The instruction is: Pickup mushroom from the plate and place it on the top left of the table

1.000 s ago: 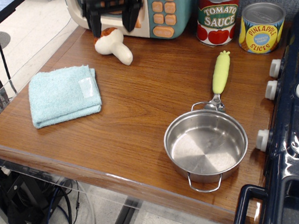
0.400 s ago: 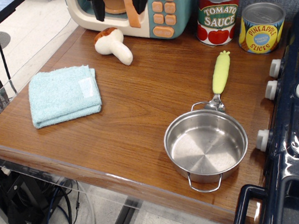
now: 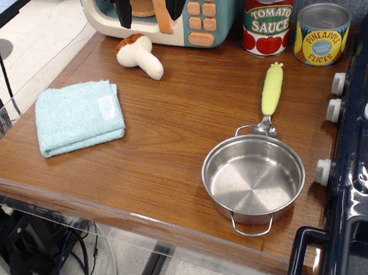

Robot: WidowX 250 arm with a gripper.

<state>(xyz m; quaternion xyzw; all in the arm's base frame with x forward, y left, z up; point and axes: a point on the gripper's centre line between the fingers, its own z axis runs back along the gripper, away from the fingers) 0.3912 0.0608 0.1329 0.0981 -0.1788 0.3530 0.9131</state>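
The mushroom (image 3: 139, 56) lies on its side on the brown table (image 3: 170, 132) at the far left, just in front of the toy microwave. The plate, a shiny steel pot (image 3: 253, 177), stands empty at the front right. My gripper (image 3: 147, 9) hangs above and just behind the mushroom, at the top edge of the view. Its black fingers (image 3: 124, 9) are spread apart and hold nothing.
A folded light-blue cloth (image 3: 78, 115) lies at the left. A yellow-green handled spoon (image 3: 271, 94) lies behind the pot. A toy microwave (image 3: 175, 8), a tomato sauce can (image 3: 268, 16) and a pineapple can (image 3: 321, 33) line the back. A dark blue toy stove (image 3: 367, 155) fills the right.
My gripper has risen away from the mushroom, from just above it to the top of the view. The mushroom stays lying on the table.
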